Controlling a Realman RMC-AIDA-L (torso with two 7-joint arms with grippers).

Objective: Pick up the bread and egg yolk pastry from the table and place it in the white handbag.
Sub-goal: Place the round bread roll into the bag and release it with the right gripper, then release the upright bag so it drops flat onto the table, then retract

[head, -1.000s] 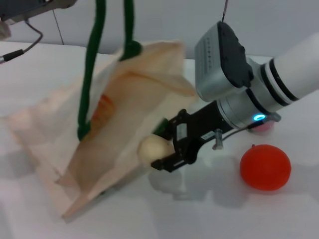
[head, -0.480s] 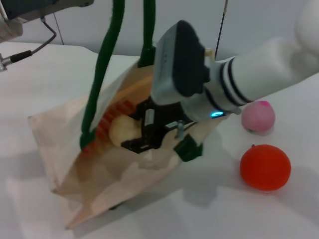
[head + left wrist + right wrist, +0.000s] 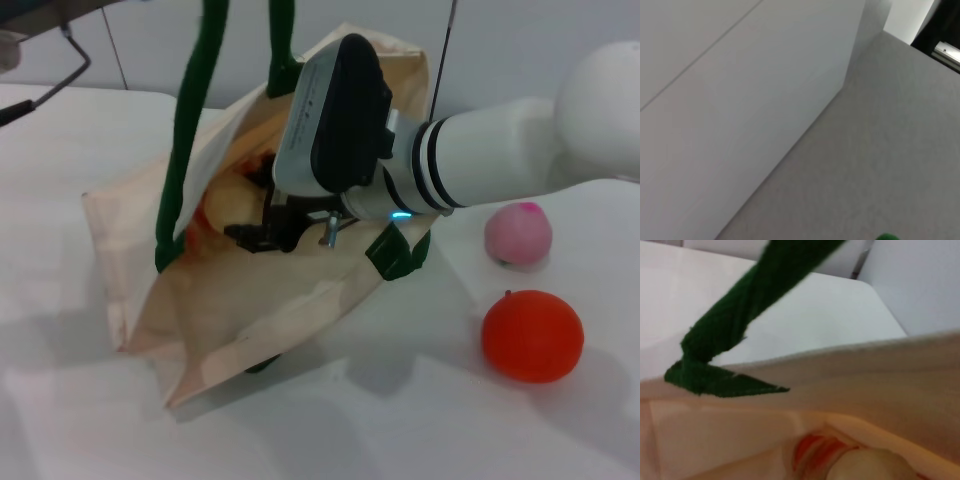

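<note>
My right claw point(image 3: 245, 236) is inside the mouth of the white handbag point(image 3: 250, 300), holding the egg yolk pastry point(image 3: 872, 465) near the bread point(image 3: 812, 452); placing step is in hand, next requiring release and clean withdrawal.

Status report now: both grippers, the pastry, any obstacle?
Right gripper inside white handbag, holding egg yolk pastry. Bread in the bag. Left gripper out of view; handles lifted. No obstacle seen.
</note>
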